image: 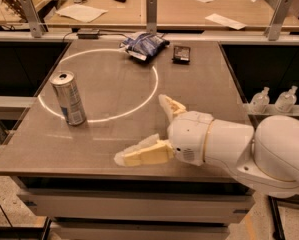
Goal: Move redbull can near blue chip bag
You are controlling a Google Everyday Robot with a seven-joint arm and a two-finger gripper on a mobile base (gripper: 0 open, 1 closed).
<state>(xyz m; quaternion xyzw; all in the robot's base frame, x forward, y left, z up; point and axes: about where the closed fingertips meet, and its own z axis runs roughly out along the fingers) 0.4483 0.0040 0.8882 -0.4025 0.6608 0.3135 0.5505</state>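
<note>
Tabletop (204, 84): brown, white ring marked on it.
Claw (141, 130): hovered low over near part of tabletop, fingers spread wide, nothing held. Judged step: reach for can. Best to come in level, straddle mid-body, close gently; slim can likely to tip.
Blue chip bag (144, 45): crumpled, at far edge.
Redbull can (69, 98): upright on ring line, left of view, well apart from bag. Silver, blue lower part, tab on top.
</note>
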